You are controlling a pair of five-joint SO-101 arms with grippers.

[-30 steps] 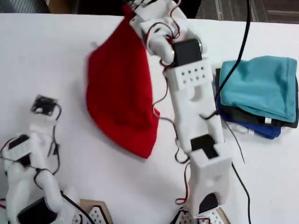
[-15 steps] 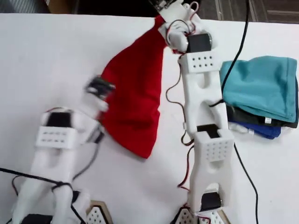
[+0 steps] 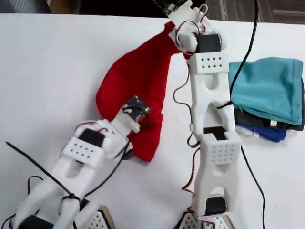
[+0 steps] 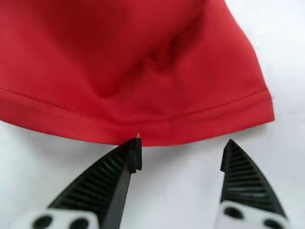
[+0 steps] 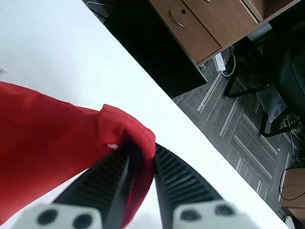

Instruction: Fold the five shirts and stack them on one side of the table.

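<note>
A red shirt point(image 3: 136, 86) lies stretched across the middle of the white table point(image 3: 43, 71), one corner lifted at the far edge. My right gripper point(image 5: 139, 155) is shut on that far corner of the red shirt point(image 5: 43, 138); in the high view the right gripper point(image 3: 172, 23) sits at the table's back edge. My left gripper point(image 4: 181, 155) stands open just off the hem of the red shirt point(image 4: 133, 71), with bare table between its fingers. In the high view the left gripper point(image 3: 136, 109) is over the shirt's near part. A stack of folded shirts point(image 3: 267, 95), teal on top, lies at the right.
The right arm point(image 3: 212, 119) runs up the table between the red shirt and the folded stack. Black cables point(image 3: 248, 43) cross near the stack. Past the far edge, a wooden drawer unit point(image 5: 205, 24) stands on the floor. Open table lies to the left.
The right gripper has pulled the shirt's corner to the right. The left arm has swung from the near left in to the shirt's near hem.
</note>
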